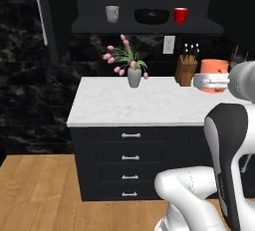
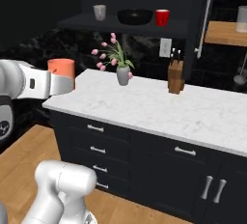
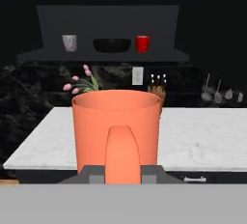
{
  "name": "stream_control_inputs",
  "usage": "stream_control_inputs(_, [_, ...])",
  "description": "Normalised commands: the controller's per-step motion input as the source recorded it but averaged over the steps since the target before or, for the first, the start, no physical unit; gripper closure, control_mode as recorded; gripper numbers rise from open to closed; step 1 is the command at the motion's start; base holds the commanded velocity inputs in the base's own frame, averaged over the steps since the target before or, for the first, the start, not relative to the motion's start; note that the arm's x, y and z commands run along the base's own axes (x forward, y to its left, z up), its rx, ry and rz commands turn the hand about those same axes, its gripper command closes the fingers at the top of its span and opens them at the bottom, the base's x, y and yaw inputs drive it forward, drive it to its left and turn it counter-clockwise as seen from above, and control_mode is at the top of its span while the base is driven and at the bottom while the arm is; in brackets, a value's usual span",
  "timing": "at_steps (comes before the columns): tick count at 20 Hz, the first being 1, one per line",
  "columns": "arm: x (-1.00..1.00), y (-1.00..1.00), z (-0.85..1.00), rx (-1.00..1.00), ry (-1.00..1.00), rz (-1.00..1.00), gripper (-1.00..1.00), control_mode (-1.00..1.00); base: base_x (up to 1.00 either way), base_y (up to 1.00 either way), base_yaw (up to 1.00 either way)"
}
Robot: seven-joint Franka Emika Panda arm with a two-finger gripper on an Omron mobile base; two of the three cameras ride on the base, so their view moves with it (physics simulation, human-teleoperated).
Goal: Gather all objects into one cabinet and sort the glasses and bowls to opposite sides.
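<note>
My gripper is shut on the handle of the orange mug, holding it upright in the air in front of the counter. The same mug sits in the gripper at the right of the left base view, and the mug and gripper show at the left of the right base view. On the open cabinet's dark shelf stand a pale mug on the left, the black bowl in the middle and a red mug on the right. The cabinet door stands open.
A white marble counter over dark drawers carries a grey vase of pink tulips and a wooden knife block. Another open door with a silver bar handle stands at the left. Utensils hang on the back wall.
</note>
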Motion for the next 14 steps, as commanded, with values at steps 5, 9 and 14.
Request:
stream_control_inputs(5, [0.0,0.0,0.0,0.0,0.0,0.0,1.0,1.0,0.41,-0.35,-0.01])
stream_control_inputs(9, [0.0,0.0,0.0,0.0,0.0,0.0,1.0,1.0,0.63,0.08,-0.13])
stream_control_inputs(14, [0.0,0.0,0.0,0.0,0.0,0.0,1.0,1.0,0.69,0.25,-0.16])
